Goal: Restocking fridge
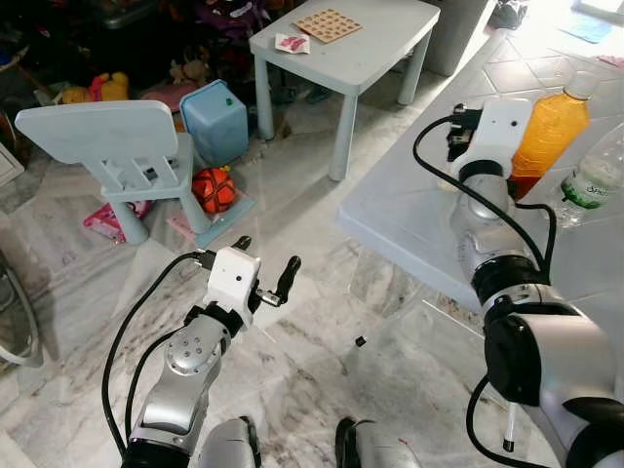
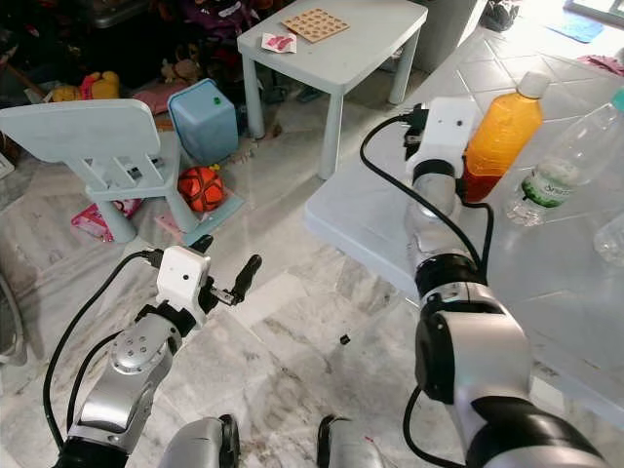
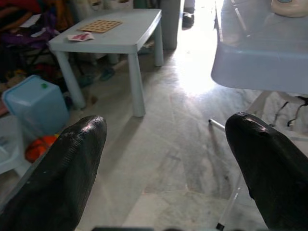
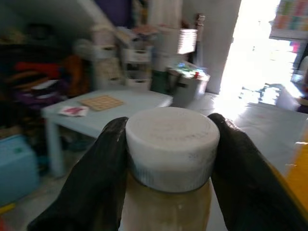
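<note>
Left hand hanging released, low over marble floor. Right hand clenching white-capped pale plastic bottle at the neck, over pale grey worktop. Likely full, heavy, slippery: gripping below cap advisable. Orange juice bottle standing beyond.

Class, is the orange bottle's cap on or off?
On. A white cap tops the orange bottle, with the right pincer closed around it.

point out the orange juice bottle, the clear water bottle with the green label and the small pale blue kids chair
orange juice bottle (image 2: pixel 499 132), right eye view, mid body
clear water bottle with green label (image 2: pixel 552 180), right eye view, label band
small pale blue kids chair (image 1: pixel 93 130), left eye view, backrest panel
</note>
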Available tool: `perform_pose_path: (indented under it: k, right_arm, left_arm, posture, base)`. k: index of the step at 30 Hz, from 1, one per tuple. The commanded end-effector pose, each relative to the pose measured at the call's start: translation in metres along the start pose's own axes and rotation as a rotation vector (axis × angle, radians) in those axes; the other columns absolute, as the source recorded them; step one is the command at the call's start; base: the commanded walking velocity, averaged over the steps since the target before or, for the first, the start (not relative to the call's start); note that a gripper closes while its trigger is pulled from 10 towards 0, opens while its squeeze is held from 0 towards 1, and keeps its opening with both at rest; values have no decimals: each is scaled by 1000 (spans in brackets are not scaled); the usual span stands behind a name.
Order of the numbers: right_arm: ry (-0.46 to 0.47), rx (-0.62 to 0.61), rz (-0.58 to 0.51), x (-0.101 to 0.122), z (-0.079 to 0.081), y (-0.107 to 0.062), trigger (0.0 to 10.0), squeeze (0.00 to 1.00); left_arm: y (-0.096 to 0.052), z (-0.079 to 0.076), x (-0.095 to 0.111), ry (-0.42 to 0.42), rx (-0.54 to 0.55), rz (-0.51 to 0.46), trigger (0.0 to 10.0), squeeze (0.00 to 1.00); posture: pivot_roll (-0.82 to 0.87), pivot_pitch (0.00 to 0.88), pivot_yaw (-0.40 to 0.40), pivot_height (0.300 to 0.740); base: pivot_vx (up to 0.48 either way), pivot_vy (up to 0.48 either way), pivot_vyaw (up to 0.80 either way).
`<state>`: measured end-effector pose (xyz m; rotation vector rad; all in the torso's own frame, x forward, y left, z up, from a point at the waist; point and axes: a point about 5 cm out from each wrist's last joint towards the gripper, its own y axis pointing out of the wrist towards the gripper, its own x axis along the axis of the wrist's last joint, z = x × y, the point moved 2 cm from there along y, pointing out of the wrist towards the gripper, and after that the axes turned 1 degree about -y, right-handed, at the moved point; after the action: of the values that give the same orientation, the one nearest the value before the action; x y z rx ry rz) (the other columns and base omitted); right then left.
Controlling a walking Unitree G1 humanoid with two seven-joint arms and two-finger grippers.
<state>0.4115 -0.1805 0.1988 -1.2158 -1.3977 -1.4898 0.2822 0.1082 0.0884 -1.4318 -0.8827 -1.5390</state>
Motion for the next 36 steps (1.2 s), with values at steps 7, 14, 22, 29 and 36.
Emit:
perform_pose_path:
  k: [7, 14, 22, 29, 36]
  right_arm:
    - [72, 159, -124, 16, 28, -27, 10000, 0]
    - [87, 210, -131, 17, 27, -55, 10000, 0]
    - [95, 251, -90, 14, 33, -67, 10000, 0]
    - [102, 282, -49, 10, 39, -76, 10000, 0]
    - [117, 329, -25, 9, 52, -81, 10000, 0]
  left_arm:
    - [-4, 21, -11, -13, 144, 34, 10000, 0]
    - [-24, 52, -24, -35, 297, 84, 10000, 0]
    - [-9, 54, -14, -36, 270, 57, 10000, 0]
    - [-7, 46, -12, -42, 287, 50, 10000, 0]
    - [-10, 47, -16, -49, 320, 61, 10000, 0]
  posture:
    - [84, 46, -29, 740]
    - [71, 10, -11, 740]
    - [62, 4, -19, 740]
    - [68, 14, -22, 740]
    - [68, 36, -27, 740]
  base:
    - [0, 0, 0]
    - [0, 0, 0]
    - [0, 0, 106]
    - [0, 0, 800]
    - [0, 0, 800]
